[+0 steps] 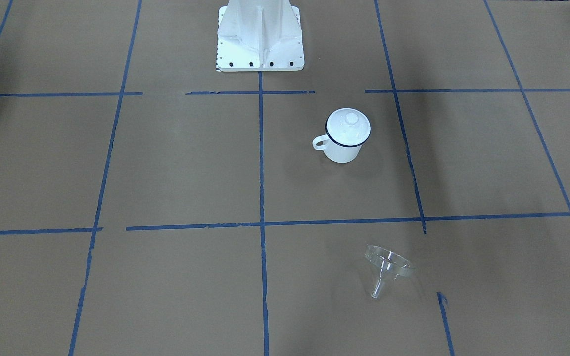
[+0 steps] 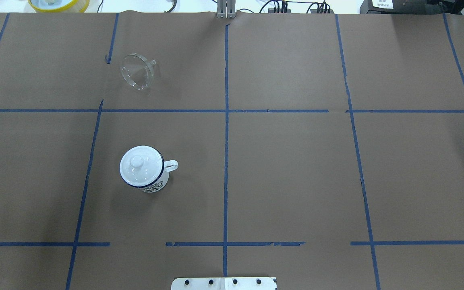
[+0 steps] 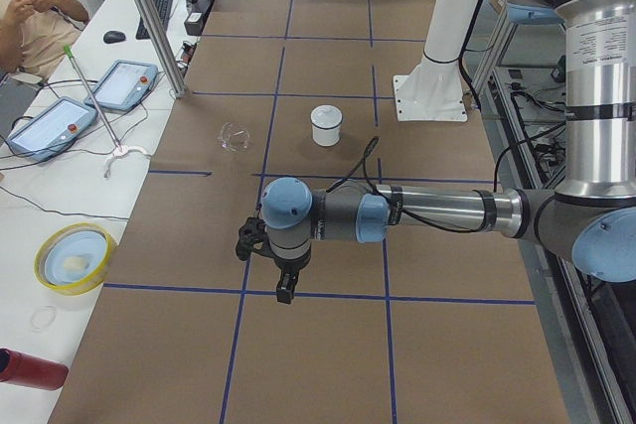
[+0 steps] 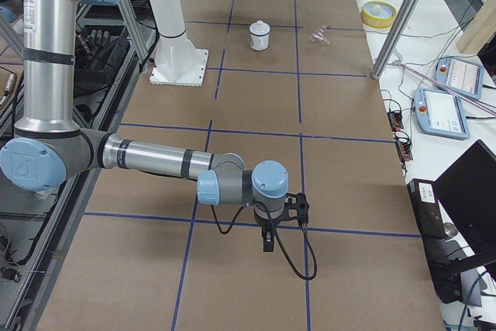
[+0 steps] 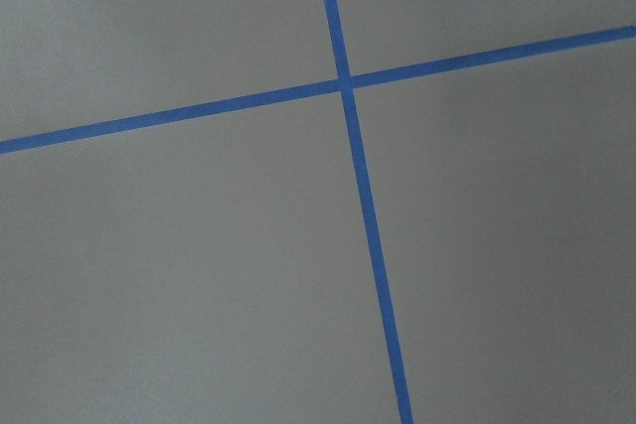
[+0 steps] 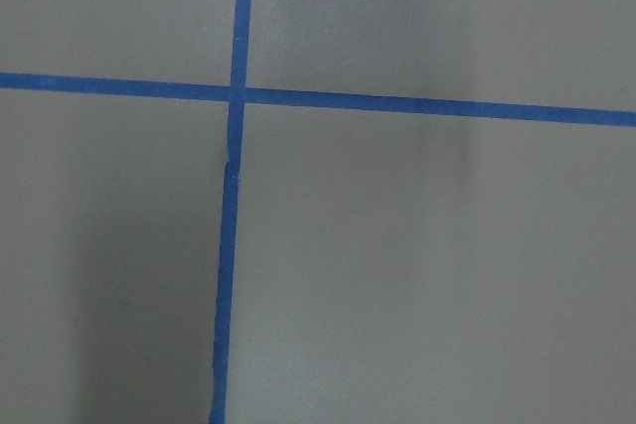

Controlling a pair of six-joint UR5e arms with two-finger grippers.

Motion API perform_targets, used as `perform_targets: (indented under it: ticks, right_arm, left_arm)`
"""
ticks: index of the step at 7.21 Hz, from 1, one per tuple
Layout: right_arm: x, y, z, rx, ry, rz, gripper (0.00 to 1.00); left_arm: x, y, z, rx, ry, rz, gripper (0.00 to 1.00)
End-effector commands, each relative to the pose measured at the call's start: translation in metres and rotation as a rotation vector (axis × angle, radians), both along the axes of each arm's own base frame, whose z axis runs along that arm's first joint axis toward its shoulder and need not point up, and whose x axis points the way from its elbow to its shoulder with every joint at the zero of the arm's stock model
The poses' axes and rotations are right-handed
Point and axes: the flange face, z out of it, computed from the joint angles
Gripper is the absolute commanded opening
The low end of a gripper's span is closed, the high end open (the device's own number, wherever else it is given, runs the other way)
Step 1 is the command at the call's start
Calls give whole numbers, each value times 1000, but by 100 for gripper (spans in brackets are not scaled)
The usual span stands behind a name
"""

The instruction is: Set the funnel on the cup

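- Counter (image 2: 296,181): brown paper with a blue tape grid. Both task items sit on our left half.
- Left hand (image 3: 282,287): hangs over a tape crossing near the left end, pointing down and well apart from both items. It shows only in the left side view, so we cannot tell whether the fingers are apart or together.
- Right hand (image 4: 267,242): same at the opposite end. It shows only in the right side view and we cannot tell its state.
- Cup (image 1: 343,151): upright, nearer the robot base, handle pointing toward the centre line. It looks stiff and stable, so it should stay put.
- Lid (image 2: 140,164): white, with a knob, sitting on the cup mouth. We judge the funnel cannot seat until it comes off.
- Funnel (image 2: 137,72): lies tipped on its side in the far row, past a tape line from the cup and well apart from it. The spout points away from the robot.
  - Handling: we expect it to be light, rigid and slick, and the cone may roll if nudged.
  - Grip: we'd pinch the rim wall, one finger inside and one outside, with low force. The spout is a narrow, slippery target, and the clear body makes its edges hard to see.
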Motion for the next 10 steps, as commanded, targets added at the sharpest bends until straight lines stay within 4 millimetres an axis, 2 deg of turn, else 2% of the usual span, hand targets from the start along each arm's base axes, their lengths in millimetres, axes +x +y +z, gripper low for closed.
perform_targets:
  ticks: [1, 2, 3, 4, 5, 6, 7, 8, 9, 10]
  right_arm:
    - [0, 0, 0, 0, 0, 0, 100]
    - [0, 0, 0, 0, 0, 0, 100]
    - [0, 0, 0, 0, 0, 0, 100]
    - [0, 0, 0, 0, 0, 0, 100]
    - [0, 0, 0, 0, 0, 0, 100]
    - [0, 0, 0, 0, 0, 0, 100]
    - [0, 0, 0, 0, 0, 0, 100]
    - [0, 0, 0, 0, 0, 0, 100]
    - [0, 0, 0, 0, 0, 0, 100]
    - [0, 0, -1, 1, 0, 0, 100]
  left_arm:
    - [8, -18, -52, 108, 25, 12, 100]
    - [12, -38, -82, 168, 53, 21, 100]
    - [12, -73, -123, 255, 49, 18, 100]
    - [11, -92, -155, 239, 61, -60, 100]
    - [12, -94, -179, 272, 86, -135, 100]
    - [13, -76, -155, 314, 104, -138, 100]
    - [31, -66, -157, 422, 124, -100, 100]
    - [96, -66, -167, 322, 199, -77, 100]
    - [152, -70, -199, 244, 246, -79, 100]
    - [205, -55, -231, 173, 246, -138, 100]
